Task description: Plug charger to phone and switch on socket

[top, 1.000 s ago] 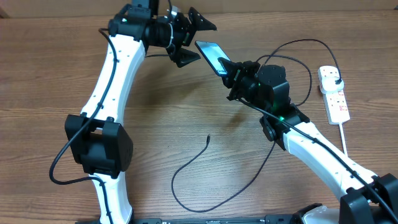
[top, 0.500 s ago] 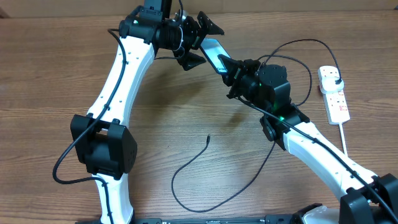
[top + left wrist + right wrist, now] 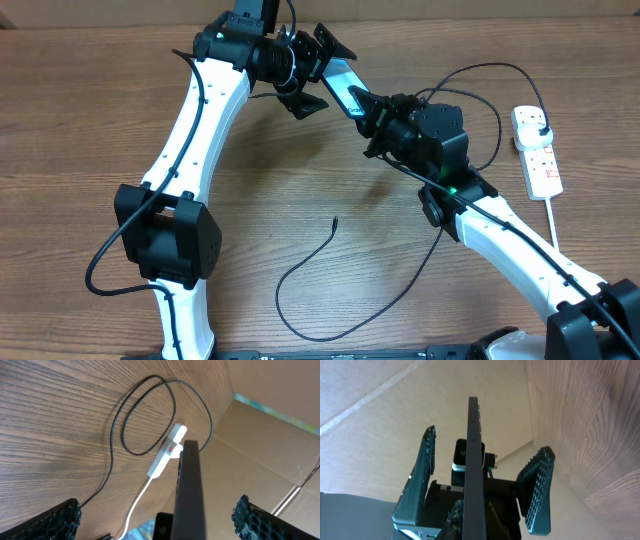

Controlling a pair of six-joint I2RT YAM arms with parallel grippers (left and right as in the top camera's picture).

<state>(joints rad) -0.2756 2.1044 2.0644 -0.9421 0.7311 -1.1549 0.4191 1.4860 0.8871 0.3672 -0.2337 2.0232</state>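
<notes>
Step in hand, as I read it: positioning or handing off the phone, before any plugging.

Right tool is clamped tight on the lower end of the phone. It holds the phone tilted, up off the worktop, at about 12 o'clock from worktop centre.

Left tool has its jaws spread to full width, straddling the phone's upper end with nothing in its grip. Right wrist view confirms it: the phone is edge-on and the left tool's fingers stand either side with clear gaps, no contact.

Phone look: slim slab, dark frame, screen lit light teal. Small button bumps show along the edge in the right wrist view. Screen text is too small to read, and I can't tell which end carries the port.

The charger is a thin black cable lying slack on the worktop. Its connector tip lies free at roughly 6 o'clock of the phone, well apart from both tools. The far end runs to the socket at 3 o'clock, where a black plug looks seated. No tool is near the socket and its switch state isn't readable.

Next move, my guess: the left tool closes squarely on the phone's flat faces, so one tool is freed to fetch the connector tip. That calls for a firm grip first. The slab is thin and smooth, so a skewed pinch could let it twist or slip.
</notes>
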